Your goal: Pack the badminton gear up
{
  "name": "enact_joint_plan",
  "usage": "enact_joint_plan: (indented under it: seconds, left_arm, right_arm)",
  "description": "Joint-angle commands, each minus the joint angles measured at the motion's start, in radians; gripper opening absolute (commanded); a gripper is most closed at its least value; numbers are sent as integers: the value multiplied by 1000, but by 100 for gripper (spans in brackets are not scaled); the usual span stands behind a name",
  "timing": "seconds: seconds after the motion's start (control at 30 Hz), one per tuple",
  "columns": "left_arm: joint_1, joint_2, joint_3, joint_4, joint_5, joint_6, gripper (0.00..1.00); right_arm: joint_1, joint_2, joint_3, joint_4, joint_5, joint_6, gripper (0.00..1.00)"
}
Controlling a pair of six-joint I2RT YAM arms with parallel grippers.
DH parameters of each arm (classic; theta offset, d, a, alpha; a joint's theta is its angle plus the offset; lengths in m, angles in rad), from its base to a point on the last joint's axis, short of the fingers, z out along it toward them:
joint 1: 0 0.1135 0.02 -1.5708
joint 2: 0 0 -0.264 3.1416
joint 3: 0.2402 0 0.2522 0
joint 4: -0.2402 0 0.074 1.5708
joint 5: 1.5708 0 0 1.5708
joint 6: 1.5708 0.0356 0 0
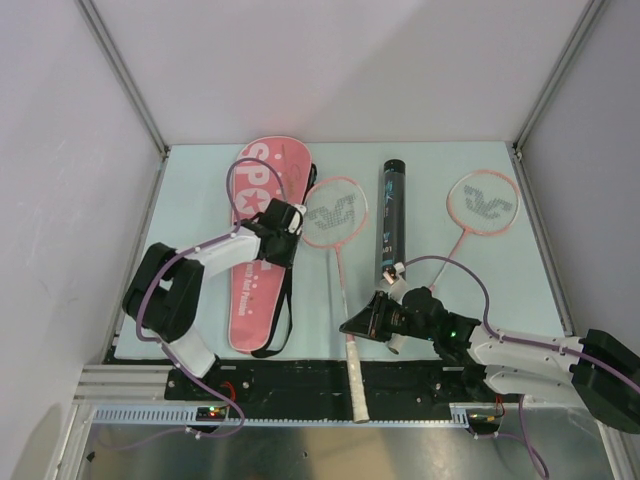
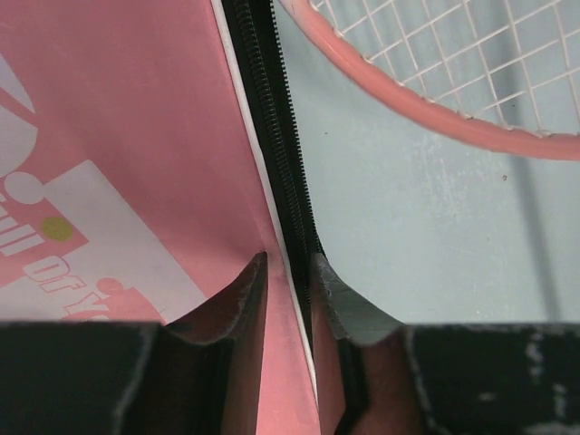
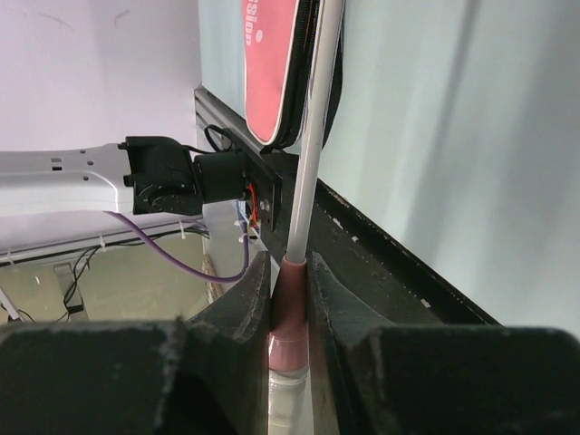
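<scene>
Right gripper (image 3: 288, 267) clamped on racket (image 3: 310, 163) shaft, head toward 11 o'clock; left gripper (image 2: 288, 263) narrowly parted, racket case (image 2: 136, 109) zipper edge between its fingertips

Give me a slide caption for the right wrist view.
Right gripper clamps a racket at its pink collar, pink case beyond.

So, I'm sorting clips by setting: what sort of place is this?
Probably a lab robot cell: plain white walls in metal framing, a pale tabletop, and left arm and right arm bolted at its near edge.
</scene>
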Motion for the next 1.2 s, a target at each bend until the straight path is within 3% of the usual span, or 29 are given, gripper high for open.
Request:
enact_joint_plan:
  seconds: [0.0, 0.23, 0.4, 0.83, 1.17]
  left_arm:
    - [-12, 2, 39, -15, -64, 33, 27]
    - [-16, 45, 45, -17, -38, 40, 21]
    - [-21, 36, 50, -21, -48, 38, 2]
    - [-42, -166, 23, -32, -81, -4, 0]
    - [-54, -211, 15, -33, 0, -28, 0]
  right_arm:
    - [8, -19, 15, 69, -11, -38, 0]
    - [6, -27, 15, 68, -11, -39, 0]
    - [7, -22, 13, 63, -22, -40, 0]
    - [21, 9, 69, -23, -94, -66, 0]
    - [20, 123, 135, 127, -164, -94, 0]
